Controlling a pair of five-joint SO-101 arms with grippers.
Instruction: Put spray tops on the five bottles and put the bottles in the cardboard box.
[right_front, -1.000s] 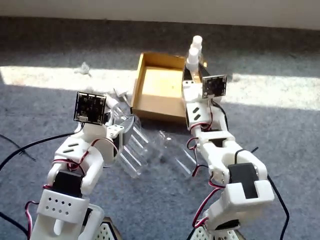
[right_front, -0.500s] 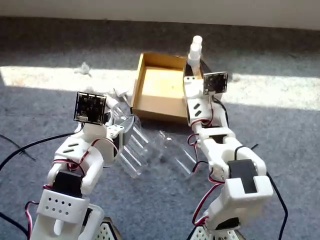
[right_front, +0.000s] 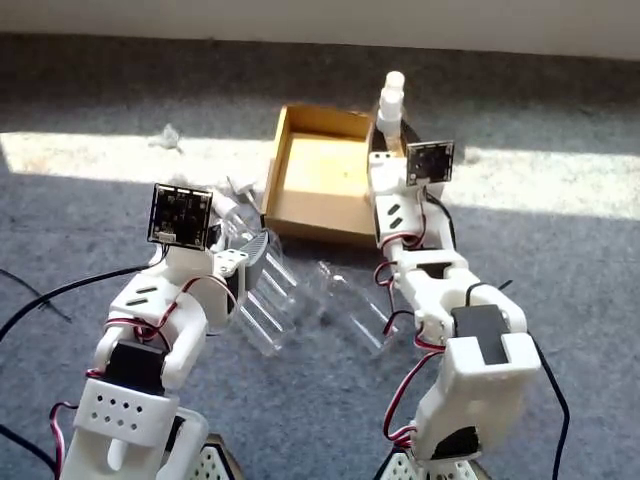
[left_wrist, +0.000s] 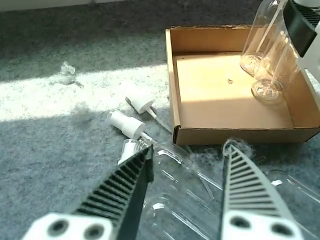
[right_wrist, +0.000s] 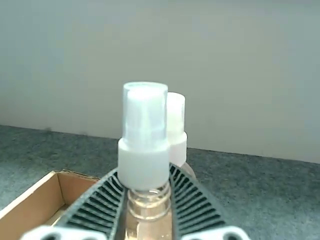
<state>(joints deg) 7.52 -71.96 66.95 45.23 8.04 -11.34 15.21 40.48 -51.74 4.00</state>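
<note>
The right gripper (right_wrist: 145, 182) pinches the neck of a capped bottle (right_wrist: 145, 145), with the cardboard box (left_wrist: 230, 134) under it. A second bottle (right_wrist: 176, 125) stands just behind. The left gripper (left_wrist: 190, 150) is spread above lying bottles (left_wrist: 172, 200).

Both arms, left (right_front: 160, 310) and right (right_front: 440, 290), are white plastic shells around black motors, with thin red, black and white cables (right_front: 140, 325) looping between joints. Each wrist carries a square black circuit board (right_front: 180, 215). The fingers (left_wrist: 122, 192) are black and ribbed.
</note>
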